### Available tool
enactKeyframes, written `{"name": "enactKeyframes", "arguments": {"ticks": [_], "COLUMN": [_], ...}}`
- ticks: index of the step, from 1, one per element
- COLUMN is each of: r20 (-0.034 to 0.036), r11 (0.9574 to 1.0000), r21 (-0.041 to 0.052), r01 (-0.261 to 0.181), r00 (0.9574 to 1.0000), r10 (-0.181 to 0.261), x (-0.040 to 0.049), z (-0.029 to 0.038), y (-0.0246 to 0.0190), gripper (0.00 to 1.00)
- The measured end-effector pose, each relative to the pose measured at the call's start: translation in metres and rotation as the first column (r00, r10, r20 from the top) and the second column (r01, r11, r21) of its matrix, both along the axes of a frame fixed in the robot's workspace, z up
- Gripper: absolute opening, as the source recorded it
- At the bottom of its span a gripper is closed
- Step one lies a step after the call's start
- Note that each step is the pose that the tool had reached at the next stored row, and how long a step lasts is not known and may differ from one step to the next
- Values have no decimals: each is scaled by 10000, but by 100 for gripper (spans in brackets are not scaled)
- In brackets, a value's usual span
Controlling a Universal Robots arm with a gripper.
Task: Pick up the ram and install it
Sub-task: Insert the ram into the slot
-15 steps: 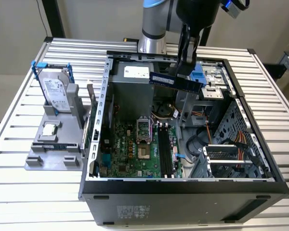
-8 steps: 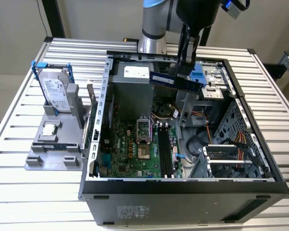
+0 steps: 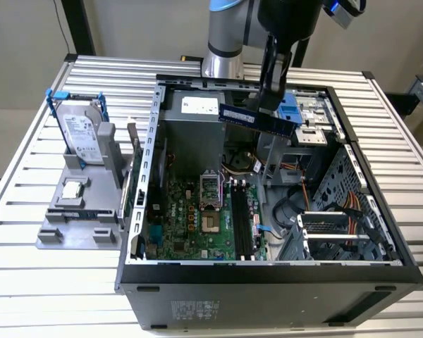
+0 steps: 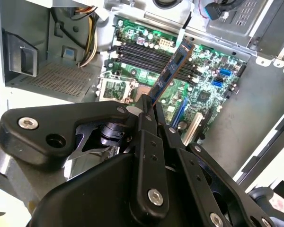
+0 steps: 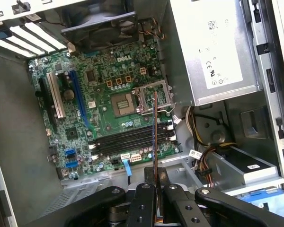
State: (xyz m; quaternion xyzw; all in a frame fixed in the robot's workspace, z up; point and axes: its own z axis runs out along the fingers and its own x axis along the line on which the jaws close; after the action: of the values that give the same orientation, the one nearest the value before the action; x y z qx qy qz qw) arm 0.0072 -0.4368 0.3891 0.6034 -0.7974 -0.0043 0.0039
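Above the open grey case, my black end effector clamps the long blue ram crosswise over black slots.

Dark blue ram with black chips; black gripper; green motherboard; silver ribbed table; blue-framed hard drive.

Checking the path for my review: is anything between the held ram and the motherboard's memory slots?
Nothing visible. The gripper holds the ram in open air above the case, and the memory slots lie bare. The cable bundle sits beside their ends, not across them.
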Motion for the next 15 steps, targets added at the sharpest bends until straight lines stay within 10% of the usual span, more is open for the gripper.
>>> {"name": "enactKeyframes", "arguments": {"ticks": [15], "r20": [0], "r11": [9995], "r21": [1], "r01": [327], "r00": [9995], "r10": [-327], "x": [0], "z": [0], "y": [0], "gripper": [0]}}
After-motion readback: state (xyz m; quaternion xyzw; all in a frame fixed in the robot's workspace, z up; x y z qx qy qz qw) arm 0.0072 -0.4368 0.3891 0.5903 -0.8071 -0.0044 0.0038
